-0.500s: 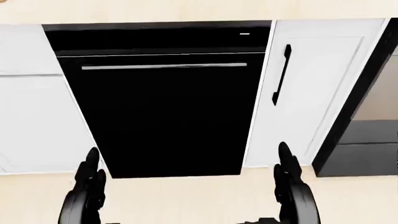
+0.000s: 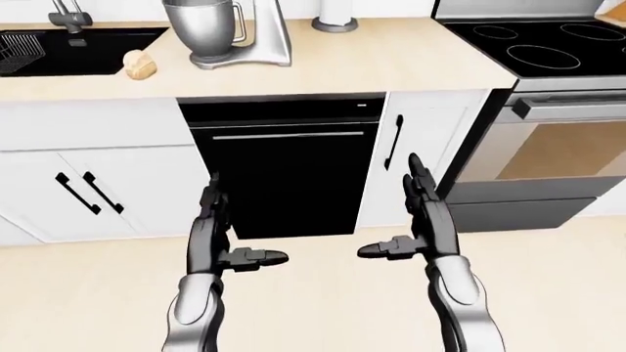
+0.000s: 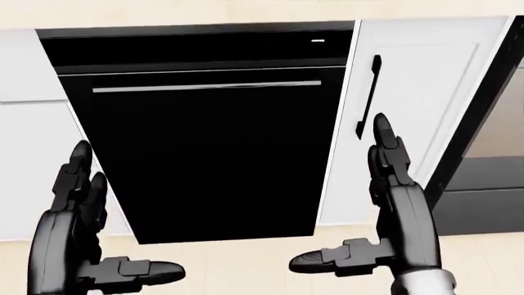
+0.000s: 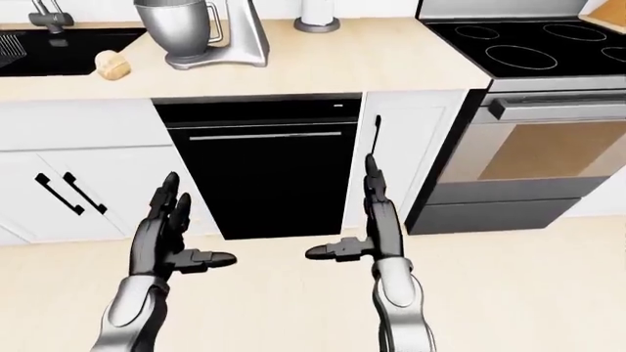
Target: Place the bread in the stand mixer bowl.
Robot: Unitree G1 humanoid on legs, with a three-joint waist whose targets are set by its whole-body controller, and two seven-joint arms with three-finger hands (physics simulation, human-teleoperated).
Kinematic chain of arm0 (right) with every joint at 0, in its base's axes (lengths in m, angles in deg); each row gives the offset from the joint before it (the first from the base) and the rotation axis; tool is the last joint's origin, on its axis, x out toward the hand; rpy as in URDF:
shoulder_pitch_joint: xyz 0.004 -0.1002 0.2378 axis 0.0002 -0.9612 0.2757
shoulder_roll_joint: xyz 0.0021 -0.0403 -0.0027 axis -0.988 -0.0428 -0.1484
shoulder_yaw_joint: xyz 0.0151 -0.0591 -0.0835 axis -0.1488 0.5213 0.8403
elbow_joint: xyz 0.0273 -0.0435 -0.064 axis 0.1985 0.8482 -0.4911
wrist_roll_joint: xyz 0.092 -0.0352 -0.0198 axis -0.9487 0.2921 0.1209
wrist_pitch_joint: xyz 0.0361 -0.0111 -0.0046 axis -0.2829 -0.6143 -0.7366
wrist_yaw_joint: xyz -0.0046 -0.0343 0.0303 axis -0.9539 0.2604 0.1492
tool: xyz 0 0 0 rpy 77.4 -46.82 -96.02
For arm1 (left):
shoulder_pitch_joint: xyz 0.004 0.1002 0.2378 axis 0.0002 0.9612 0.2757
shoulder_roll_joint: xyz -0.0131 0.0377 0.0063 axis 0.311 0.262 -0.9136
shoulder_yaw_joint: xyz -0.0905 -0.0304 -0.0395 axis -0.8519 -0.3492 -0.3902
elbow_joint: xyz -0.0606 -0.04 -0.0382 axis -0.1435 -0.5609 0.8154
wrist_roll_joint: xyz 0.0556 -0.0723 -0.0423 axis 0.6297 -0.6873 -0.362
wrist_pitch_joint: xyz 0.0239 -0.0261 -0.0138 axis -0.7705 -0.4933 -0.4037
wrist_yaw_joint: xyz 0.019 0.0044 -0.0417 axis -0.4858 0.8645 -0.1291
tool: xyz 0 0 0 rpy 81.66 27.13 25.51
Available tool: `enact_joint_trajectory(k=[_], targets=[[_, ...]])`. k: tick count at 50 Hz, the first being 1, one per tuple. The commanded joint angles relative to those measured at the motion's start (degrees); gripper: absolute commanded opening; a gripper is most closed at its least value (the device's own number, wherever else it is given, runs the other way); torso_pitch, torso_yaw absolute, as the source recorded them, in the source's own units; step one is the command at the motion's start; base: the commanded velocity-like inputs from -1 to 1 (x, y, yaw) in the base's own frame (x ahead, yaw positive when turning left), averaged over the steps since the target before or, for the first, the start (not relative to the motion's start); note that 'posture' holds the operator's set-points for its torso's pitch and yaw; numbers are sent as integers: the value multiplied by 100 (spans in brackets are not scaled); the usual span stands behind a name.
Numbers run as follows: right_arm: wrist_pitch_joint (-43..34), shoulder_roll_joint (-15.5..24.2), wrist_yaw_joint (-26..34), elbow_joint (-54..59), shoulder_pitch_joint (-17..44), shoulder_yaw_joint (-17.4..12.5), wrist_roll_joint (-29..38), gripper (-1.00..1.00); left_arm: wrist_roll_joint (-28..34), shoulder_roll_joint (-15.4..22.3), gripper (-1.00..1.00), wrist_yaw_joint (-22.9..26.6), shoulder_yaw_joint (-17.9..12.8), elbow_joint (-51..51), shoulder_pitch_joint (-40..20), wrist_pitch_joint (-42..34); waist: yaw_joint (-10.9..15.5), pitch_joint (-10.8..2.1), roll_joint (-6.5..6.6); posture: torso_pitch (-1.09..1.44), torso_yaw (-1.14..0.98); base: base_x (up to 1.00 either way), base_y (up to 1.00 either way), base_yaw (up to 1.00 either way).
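Both hands have risen higher in the head view: left hand point(image 2: 217, 227) and right hand point(image 2: 423, 216) spread open, empty, before the dishwasher point(image 2: 284, 172). The bread point(image 2: 140, 64) sits on the counter point(image 2: 391, 70), left of the stand mixer bowl point(image 2: 200, 29), unreached

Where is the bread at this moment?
In the left-eye view, the bread lies at upper left on the counter, between the sink and the stand mixer.
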Motion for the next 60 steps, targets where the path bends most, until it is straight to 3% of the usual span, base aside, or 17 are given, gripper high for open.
enact_joint_trajectory(k=[1, 21, 23, 25, 30, 32, 36, 39, 41, 44, 48, 50, 51, 52, 53, 55, 60], targets=[[-13, 7, 7, -363, 131, -17, 73, 100, 34, 8, 100, 7, 15, 420, -80, -85, 1, -107, 6, 0, 0, 0, 0, 0], [-517, -6, 58, -1320, 210, 90, 655, 100, -162, -65, 100, 124, -145, 2030, 259, -793, 4, -19, 15, 0, 0, 0, 0, 0], [-535, -12, 61, -1341, 214, 92, 684, 100, -163, -68, 100, 133, -154, 2085, 268, -812, -5, -102, 56, 0, 0, 0, 5, 0], [-533, -21, 59, -1354, 214, 107, 711, 100, -152, -58, 100, 140, -173, 2037, 229, -797, -18, 29, 27, 0, 0, 0, 13, 0], [-656, -21, 77, -1533, 192, 94, 774, 100, -203, 9, 100, 105, -292, 1973, -65, -975, -36, 96, 206, 0, 0, 0, 14, 0], [-677, -26, 77, -1569, 188, 102, 796, 100, -158, 30, 100, 88, -237, 1953, -121, -1000, -35, 89, 215, 0, 0, 0, 14, 0], [-697, -34, 84, -1600, 183, 121, 819, 100, -181, 45, 100, 62, -244, 2068, -208, -1145, -40, 74, 74, 0, 0, 0, 15, 0], [-708, -45, 79, -1598, 193, 142, 836, 100, -157, 42, 100, 42, -222, 2086, -207, -1148, -36, 81, -250, 0, 0, 0, 15, 0], [-710, -49, 76, -1597, 199, 155, 845, 100, -136, 28, 100, 37, -183, 2113, -176, -1142, -72, 107, -92, 0, 0, 0, 16, 0], [-685, -54, 82, -1552, 211, 157, 829, 100, -118, 26, 100, 47, -170, 2160, -156, -1151, -66, 77, -178, 0, 0, 0, 15, 0], [-648, -56, 78, -1491, 214, 145, 793, 100, -85, 25, 100, 58, -175, 2102, -144, -1088, -43, 142, -12, 0, 0, 0, 15, 0], [-669, -51, 81, -1504, 220, 153, 801, 100, -67, 23, 100, 62, -160, 2103, -132, -1080, -57, 162, 165, 0, 0, 0, 15, 0], [-672, -52, 82, -1507, 220, 155, 802, 100, -61, 23, 100, 64, -159, 2101, -134, -1080, -64, 127, 318, 0, 0, 0, 16, 0], [-676, -51, 83, -1509, 220, 155, 802, 100, -53, 24, 100, 71, -156, 2084, -127, -1059, -53, 38, 567, 0, 0, 0, 15, 0], [-676, -51, 83, -1506, 218, 154, 801, 100, -40, 25, 100, 75, -149, 2069, -125, -1048, -11, 48, 469, 0, 0, 0, 15, 0], [-692, -52, 83, -1515, 221, 165, 811, 100, -27, 24, 100, 80, -147, 2066, -127, -1049, -22, 154, 414, 0, 0, 0, 15, 0], [-666, -59, 89, -1480, 217, 170, 793, 100, 21, 23, 100, 100, -127, 2012, -116, -998, -38, 118, 146, 0, 0, 0, 15, 0]])
